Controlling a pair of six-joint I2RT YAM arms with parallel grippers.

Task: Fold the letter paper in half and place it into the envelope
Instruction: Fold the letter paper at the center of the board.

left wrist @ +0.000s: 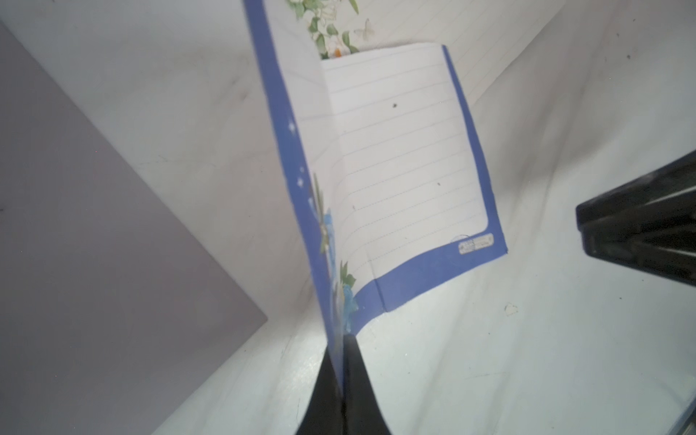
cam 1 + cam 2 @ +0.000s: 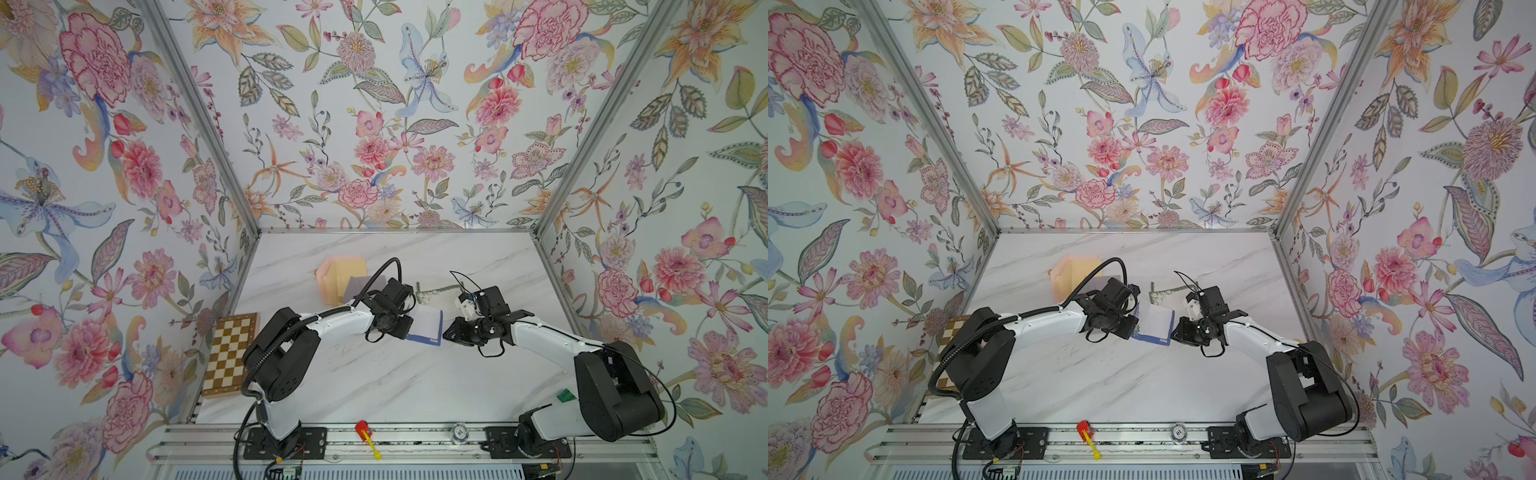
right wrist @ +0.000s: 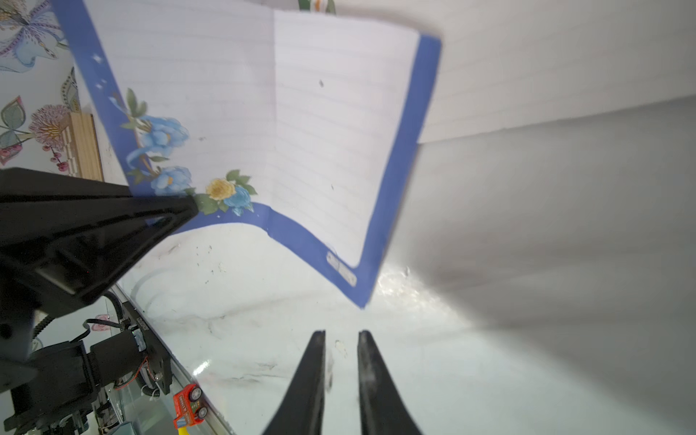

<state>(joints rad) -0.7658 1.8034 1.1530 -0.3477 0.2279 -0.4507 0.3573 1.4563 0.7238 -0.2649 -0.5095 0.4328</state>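
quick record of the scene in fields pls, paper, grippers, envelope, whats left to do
letter paper: blue-bordered lined sheet, bent along a middle crease, not folded flat
left gripper: shut on the sheet's flowered corner
right gripper: slightly open, empty, just short of the sheet's other near corner
envelope: peach, at the back of the table, apart from the sheet
other: chessboard at the left edge
task state: fold not finished, nothing in the envelope yet

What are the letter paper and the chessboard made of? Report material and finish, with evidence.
Letter paper: thin matte printed paper; it curves and carries a crease. Chessboard: probably wood, finish unclear; tan edge, light and brown squares.
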